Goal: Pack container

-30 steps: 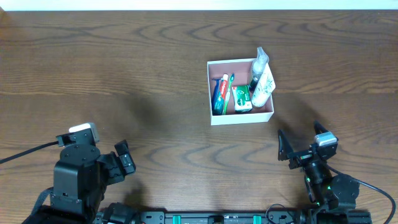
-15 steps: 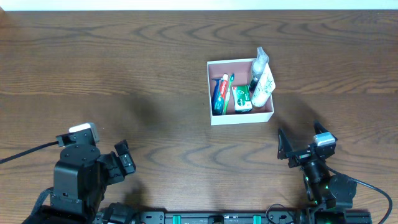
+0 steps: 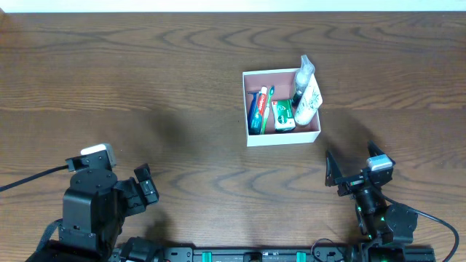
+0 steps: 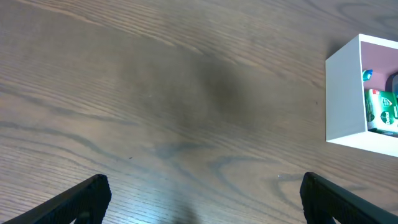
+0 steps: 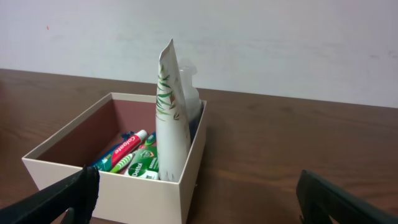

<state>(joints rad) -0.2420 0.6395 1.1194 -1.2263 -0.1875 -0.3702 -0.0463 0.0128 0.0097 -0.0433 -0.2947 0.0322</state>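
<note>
The dark brown wood-grain worktop (image 3: pixel 131 80) carried the square, shallow white cardboard container with a dusty-pink inside (image 3: pixel 281 137), upper right of centre in the overhead frame. Both arms sat low in the bottom corners, the right one's fingers close to the container. The left tool (image 4: pixel 205 202) and right tool (image 5: pixel 199 202) were spread wide and gripped nothing, which suggests the packing was largely done.

A tall white tube printed with green leaves (image 5: pixel 172 118) leaned on the right wall, probably too long to lie flat. The green-and-white carton (image 3: pixel 282 115), red-and-white toothpaste tube (image 3: pixel 260 102) and green toothbrush (image 3: pixel 254 110) lay side by side.

The right wrist view showed the tube rising above the rim. The left wrist view caught just a corner of the container at its right edge.
</note>
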